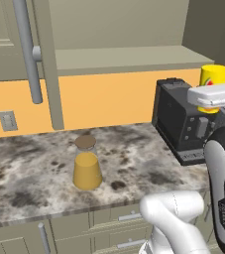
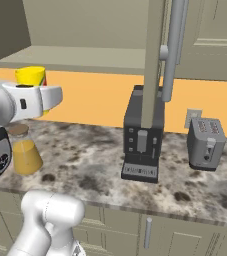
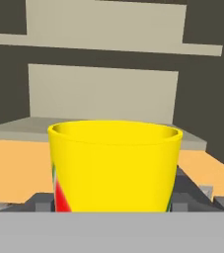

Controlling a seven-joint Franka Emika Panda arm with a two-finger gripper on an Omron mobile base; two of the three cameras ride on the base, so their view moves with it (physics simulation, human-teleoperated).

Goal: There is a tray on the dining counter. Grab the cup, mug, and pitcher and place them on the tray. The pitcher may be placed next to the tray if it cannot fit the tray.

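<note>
**Cup up at the hand, pitcher on the surface**

The cup (image 1: 216,74) is in the air, right at the white hand (image 1: 212,96), well above the stone surface (image 1: 29,173). It stays upright with its open mouth up. In the left base view it sits over the top of the black coffee machine (image 1: 177,124). In the right base view it is far left of that machine, so it hangs nearer the robot and does not rest on the machine. In the hand view the cup is close, with a red and green mark low on its left side.

The fingers show in part, one on each side of the cup. The cup is off every support and against the hand, so they are pinching the cup, spread wide around it.

The pitcher (image 1: 87,171) stands upright on the surface with its cork lid on and orange liquid inside. It is well left of the coffee machine, below the hand and apart from it.

A grey toaster (image 2: 205,142) stands right of the coffee machine, near it. A cabinet door with a long grey handle (image 1: 27,49) hangs open above the surface.
</note>
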